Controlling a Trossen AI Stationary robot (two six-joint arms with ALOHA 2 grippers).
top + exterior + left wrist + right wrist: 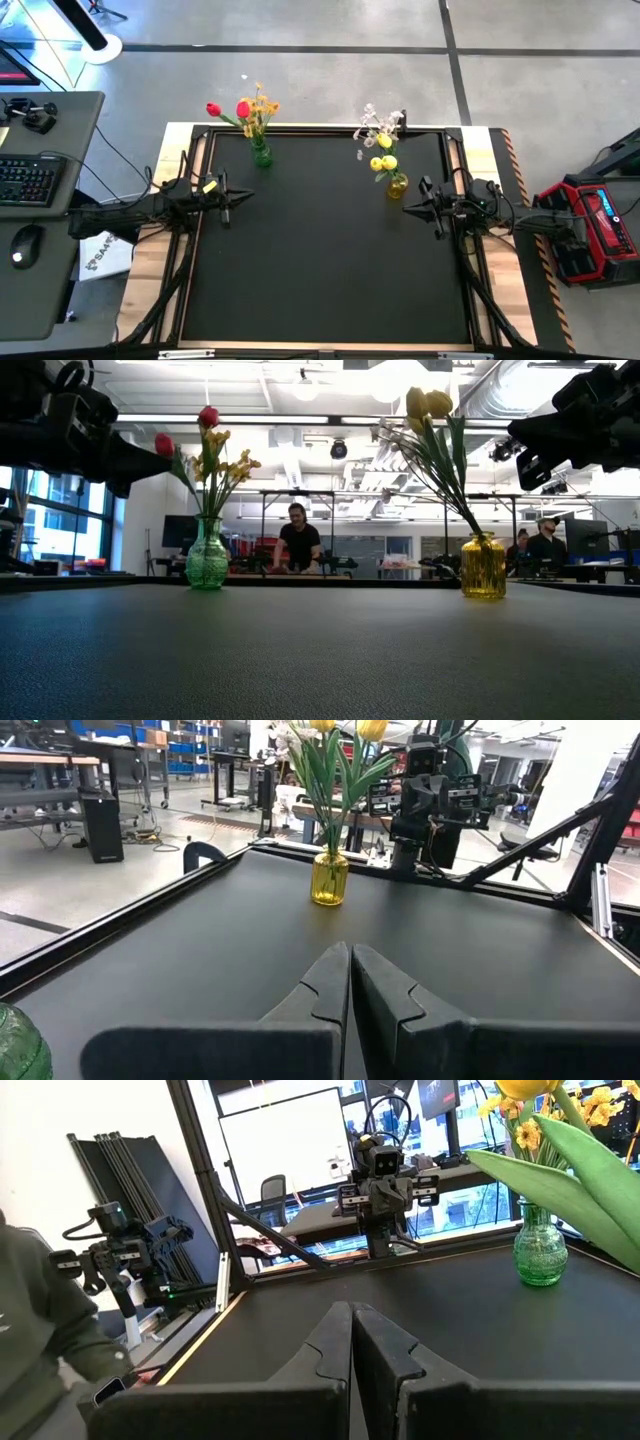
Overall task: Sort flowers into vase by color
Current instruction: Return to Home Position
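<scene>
As I look down on the table (330, 300), its black surface runs from the near edge up to the two arms, which reach in from the side edges at about mid-depth and face each other, well apart. The left gripper (238, 197) hangs above the surface near the left edge. In its wrist view its two dark fingers (320, 995) are pressed flat together with nothing between them. The right gripper (408, 208) hangs above the surface near the right edge, and its own wrist view shows it pinched fully closed as well, holding nothing. Just beyond the right gripper, toward the far right corner and not touching it, the yellow vase (397, 186) stands upright. It holds the three yellow tulips (384, 160) and the pale pink-white sprig (378, 122), whose stems lean toward the far edge. Farther back, close to the far edge and toward the far left corner, the green vase (261, 156) stands upright. It holds the two red blooms (243, 108) and the orange-yellow sprig (264, 102), which also fan out toward the far edge. Past the far edge, in the level view across the table, a person (298, 540) in a dark top stands at a bench deep in the room.
</scene>
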